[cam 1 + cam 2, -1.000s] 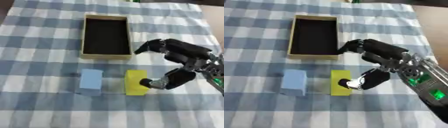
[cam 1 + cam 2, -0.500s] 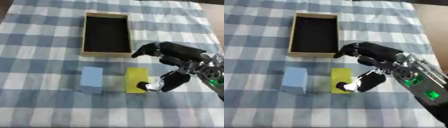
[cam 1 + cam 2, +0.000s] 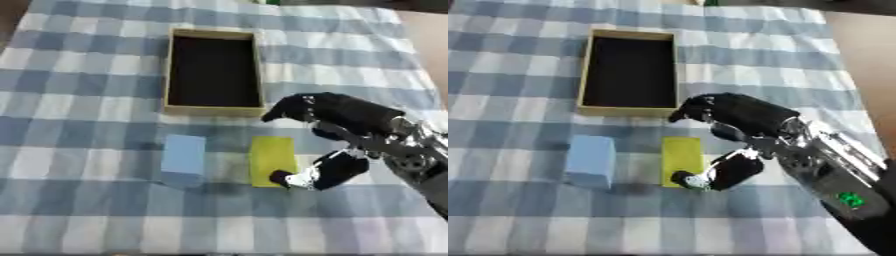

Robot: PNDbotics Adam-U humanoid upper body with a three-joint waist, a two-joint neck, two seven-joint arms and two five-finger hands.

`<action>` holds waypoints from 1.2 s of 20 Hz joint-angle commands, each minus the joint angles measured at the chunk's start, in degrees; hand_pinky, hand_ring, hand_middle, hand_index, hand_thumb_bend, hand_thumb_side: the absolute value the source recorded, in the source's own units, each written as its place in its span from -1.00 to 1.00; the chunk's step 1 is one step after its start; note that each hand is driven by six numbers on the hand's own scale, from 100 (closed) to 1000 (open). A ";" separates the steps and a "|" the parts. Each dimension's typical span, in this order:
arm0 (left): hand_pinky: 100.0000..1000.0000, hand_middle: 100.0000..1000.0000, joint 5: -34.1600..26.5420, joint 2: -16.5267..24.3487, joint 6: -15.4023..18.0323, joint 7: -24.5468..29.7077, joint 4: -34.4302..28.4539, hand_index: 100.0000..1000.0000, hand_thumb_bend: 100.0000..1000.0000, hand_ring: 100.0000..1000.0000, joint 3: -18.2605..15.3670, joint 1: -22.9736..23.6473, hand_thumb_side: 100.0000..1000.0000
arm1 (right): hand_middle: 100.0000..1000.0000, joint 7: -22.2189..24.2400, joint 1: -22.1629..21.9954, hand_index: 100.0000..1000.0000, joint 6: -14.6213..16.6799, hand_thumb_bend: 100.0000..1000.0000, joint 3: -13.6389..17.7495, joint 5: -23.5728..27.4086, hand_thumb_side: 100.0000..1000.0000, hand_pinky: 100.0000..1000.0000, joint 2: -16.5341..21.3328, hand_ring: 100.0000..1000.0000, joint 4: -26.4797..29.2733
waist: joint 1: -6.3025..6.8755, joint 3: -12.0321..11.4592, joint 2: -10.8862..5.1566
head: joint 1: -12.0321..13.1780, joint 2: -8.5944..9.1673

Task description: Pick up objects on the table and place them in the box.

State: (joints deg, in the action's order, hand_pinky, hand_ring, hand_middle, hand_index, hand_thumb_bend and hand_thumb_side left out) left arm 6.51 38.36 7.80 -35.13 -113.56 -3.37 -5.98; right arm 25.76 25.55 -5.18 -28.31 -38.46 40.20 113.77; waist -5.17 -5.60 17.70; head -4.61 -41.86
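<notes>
1. Left eye view: right hand (image 3: pixel 346 137) in from the right, spread wide over the yellow block (image 3: pixel 272 161), fingers arched above the block's far end, thumb tip at its near right corner.
2. Holding nothing yet; thumb possibly just touching the block, contact not clear enough to call.
3. Yellow block flat on the checked cloth (image 3: pixel 79 100), immediately left of the palm.
4. Blue block (image 3: pixel 183 158) upright just left of the yellow one, a narrow gap between, farther from the hand.
5. Box open and empty, beyond both blocks, near rim close to the curled fingertips.
6. Left hand nowhere in either view, so right hand plainly the nearer.
7. Likely next: closing fingers and thumb around the block, then lifting up and forward to the box.
</notes>
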 commanded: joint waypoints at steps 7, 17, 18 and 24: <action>0.16 0.28 -0.31 0.97 0.27 -0.03 -1.03 0.77 -0.24 0.20 -0.39 -0.40 1.00 | 0.58 0.67 -1.00 0.78 -1.93 -0.23 -0.07 -3.87 0.16 0.74 -0.17 0.80 0.82 | 0.25 -0.07 -1.00 | -0.61 -0.23; 0.16 0.27 -0.51 0.58 0.41 0.15 -1.03 0.76 -0.26 0.19 -0.24 -0.52 1.00 | 0.54 2.98 -0.78 0.78 -5.09 -0.30 -0.08 -3.99 0.16 0.72 -0.75 0.77 0.82 | 0.54 -0.47 -0.37 | -1.30 0.00; 0.16 0.27 -0.52 0.53 0.43 0.16 -1.03 0.76 -0.26 0.19 -0.25 -0.54 1.00 | 0.54 3.08 -0.76 0.78 -5.45 -0.32 -0.05 -3.99 0.16 0.72 -0.81 0.77 0.82 | 0.57 -0.54 -0.29 | -1.34 0.06; 0.16 0.27 -0.59 0.22 0.50 0.30 -1.03 0.76 -0.28 0.19 -0.15 -0.75 1.00 | 0.44 3.51 -0.55 0.75 -6.98 -0.32 -0.05 -3.87 0.12 0.69 -1.06 0.72 0.82 | 0.74 -0.88 0.22 | -1.47 0.40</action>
State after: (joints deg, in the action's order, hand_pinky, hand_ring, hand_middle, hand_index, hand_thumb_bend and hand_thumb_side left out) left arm 6.13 37.82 8.08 -34.88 -113.56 -3.34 -6.15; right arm 29.25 24.26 -11.78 -28.93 -41.99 38.56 113.77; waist -4.86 -6.38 18.75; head -5.88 -41.74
